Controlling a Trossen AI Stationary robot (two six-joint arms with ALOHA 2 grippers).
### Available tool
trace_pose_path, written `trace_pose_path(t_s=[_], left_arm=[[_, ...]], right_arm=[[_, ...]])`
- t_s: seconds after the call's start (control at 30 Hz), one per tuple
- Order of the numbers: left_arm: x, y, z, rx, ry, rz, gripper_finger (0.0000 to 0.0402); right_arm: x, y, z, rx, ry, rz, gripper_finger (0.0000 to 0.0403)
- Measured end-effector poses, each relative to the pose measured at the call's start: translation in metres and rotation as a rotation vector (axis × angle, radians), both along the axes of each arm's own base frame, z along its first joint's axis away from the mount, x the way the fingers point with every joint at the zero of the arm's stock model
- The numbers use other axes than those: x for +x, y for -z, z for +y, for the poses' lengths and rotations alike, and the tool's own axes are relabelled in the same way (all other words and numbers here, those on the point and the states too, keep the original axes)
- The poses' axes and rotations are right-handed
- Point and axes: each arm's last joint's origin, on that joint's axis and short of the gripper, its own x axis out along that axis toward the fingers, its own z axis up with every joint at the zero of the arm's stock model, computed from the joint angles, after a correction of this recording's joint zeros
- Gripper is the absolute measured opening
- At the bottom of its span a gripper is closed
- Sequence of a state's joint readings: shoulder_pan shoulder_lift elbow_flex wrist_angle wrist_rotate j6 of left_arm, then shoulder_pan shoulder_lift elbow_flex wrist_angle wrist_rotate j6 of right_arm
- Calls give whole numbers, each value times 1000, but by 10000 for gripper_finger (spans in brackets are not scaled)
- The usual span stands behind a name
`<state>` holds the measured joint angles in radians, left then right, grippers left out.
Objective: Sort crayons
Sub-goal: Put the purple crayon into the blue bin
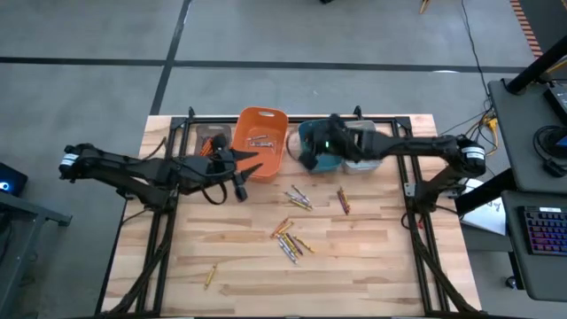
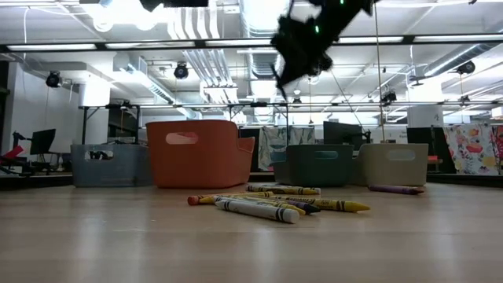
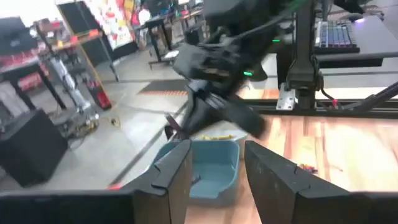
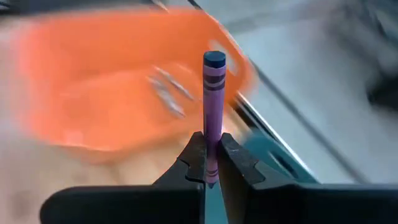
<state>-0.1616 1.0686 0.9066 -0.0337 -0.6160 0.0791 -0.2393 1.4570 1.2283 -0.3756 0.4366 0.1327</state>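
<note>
Several crayons [image 1: 291, 239] lie loose on the middle of the wooden table [image 1: 372, 266], and a few more rest in the orange bin [image 1: 261, 142]. My right gripper [image 4: 211, 155] hangs above the teal bin [image 1: 321, 161], beside the orange bin, shut on a purple crayon [image 4: 214, 106]. My left gripper [image 3: 217, 168] stands open and empty just left of the orange bin's near corner [image 1: 246, 174], pointing toward the teal bin [image 3: 211, 165]. In the low view the right gripper [image 2: 302, 43] shows high above the bins. My right gripper pinches the purple crayon's lower end [image 4: 212, 163] between its two fingertips. The crayon lies along the fingers and sticks straight out past them, its blunt end [image 4: 214, 60] foremost. It is lifted clear of the table and the bins.
Four bins stand in a row along the far edge: a grey one [image 2: 110, 165], the orange one [image 2: 200, 153], the teal one [image 2: 318, 163] and a beige one [image 2: 393, 163]. A lone yellow crayon [image 1: 211, 276] lies near the front left. Black frame rails run along the table's sides.
</note>
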Motion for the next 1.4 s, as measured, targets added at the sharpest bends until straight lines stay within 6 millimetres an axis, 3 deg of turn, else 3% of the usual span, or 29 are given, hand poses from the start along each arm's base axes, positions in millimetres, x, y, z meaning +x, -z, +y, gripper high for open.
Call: trace_pose_path(t_s=[0.2,0.43,0.73,1.4], left_arm=[[-7,4,1,-88,-22,20,131],[0,13,0,-111,-32,56,131],[6,18,-1,-119,-36,73,131],[14,29,-3,-119,-40,117,131]], right_arm=[[-22,34,-56,247,213,20,13],[-21,79,-89,376,272,106,13],[-10,95,-96,382,270,151,13],[-7,85,-97,406,253,146,19]])
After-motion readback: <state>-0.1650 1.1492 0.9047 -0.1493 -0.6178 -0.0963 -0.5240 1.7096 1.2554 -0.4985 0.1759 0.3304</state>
